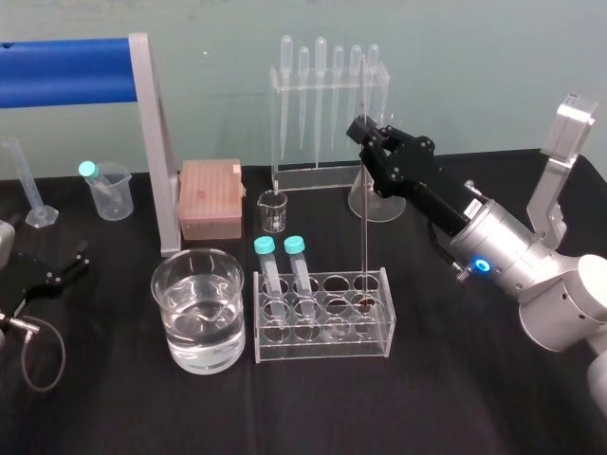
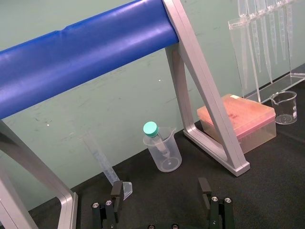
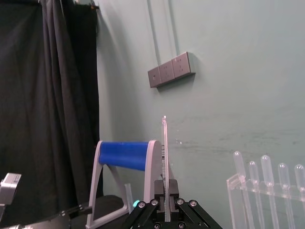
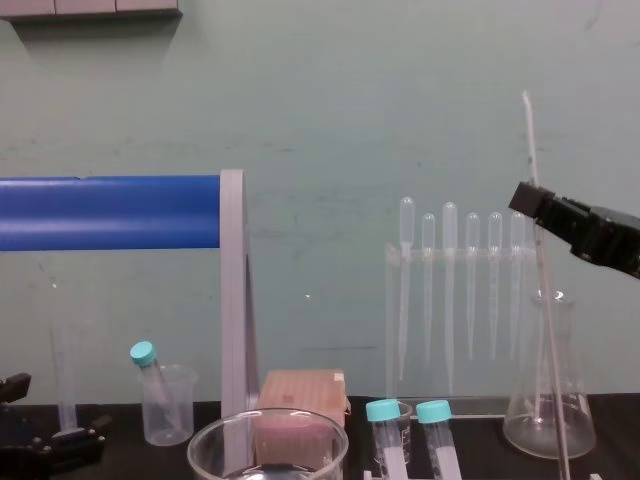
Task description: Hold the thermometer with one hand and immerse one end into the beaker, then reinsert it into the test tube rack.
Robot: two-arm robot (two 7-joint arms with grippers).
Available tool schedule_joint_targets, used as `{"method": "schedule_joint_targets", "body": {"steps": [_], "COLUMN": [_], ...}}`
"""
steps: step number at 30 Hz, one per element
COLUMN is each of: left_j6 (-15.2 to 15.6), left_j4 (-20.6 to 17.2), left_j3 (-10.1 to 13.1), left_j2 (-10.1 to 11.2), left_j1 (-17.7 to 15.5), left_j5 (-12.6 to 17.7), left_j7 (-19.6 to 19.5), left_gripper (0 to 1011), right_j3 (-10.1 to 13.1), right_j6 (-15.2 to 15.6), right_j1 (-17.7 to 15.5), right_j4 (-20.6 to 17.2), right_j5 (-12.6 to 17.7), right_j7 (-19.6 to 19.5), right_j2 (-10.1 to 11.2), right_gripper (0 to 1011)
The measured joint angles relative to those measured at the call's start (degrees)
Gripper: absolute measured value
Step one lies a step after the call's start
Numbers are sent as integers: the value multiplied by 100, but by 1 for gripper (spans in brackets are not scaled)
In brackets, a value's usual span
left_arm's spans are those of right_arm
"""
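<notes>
The thermometer [image 1: 364, 190] is a long thin glass rod standing almost upright, its lower end in a right-hand hole of the clear test tube rack [image 1: 322, 353]. My right gripper [image 1: 365, 133] is shut on its upper part; the rod [image 3: 165, 157] rises between the black fingers in the right wrist view. From the chest view the thermometer [image 4: 548, 330] leans slightly, with the gripper [image 4: 535, 205] around it. The wide beaker [image 1: 199, 308], part full of clear liquid, stands just left of the rack. My left gripper [image 2: 160, 191] is held open above the table at the far left.
Two teal-capped tubes [image 1: 280, 265] stand in the rack's left holes. Behind it are a small glass beaker [image 1: 272, 210], a conical flask [image 1: 375, 204], a pipette stand [image 1: 327, 104] and a pink tip box [image 1: 211, 197]. A blue roller frame [image 1: 152, 142] and a plastic beaker [image 1: 109, 190] stand at the left.
</notes>
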Motion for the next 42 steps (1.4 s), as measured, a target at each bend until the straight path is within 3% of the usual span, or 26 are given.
{"method": "schedule_joint_targets", "body": {"steps": [17,42], "left_j6": [0,0], "left_j4": [-1,0], "left_j3": [0,0], "left_j2": [0,0], "left_j1": [0,0], "left_j5": [0,0], "left_j7": [0,0], "left_gripper": [1008,1008], "right_j3": [-165,-174], "right_j6": [94,110], "right_j1": [72,59], "right_j4": [284,303], "right_j5": [-54,-64], "right_j7": [89,53], "right_j2": [-3,-6], "right_gripper": [56,57]}}
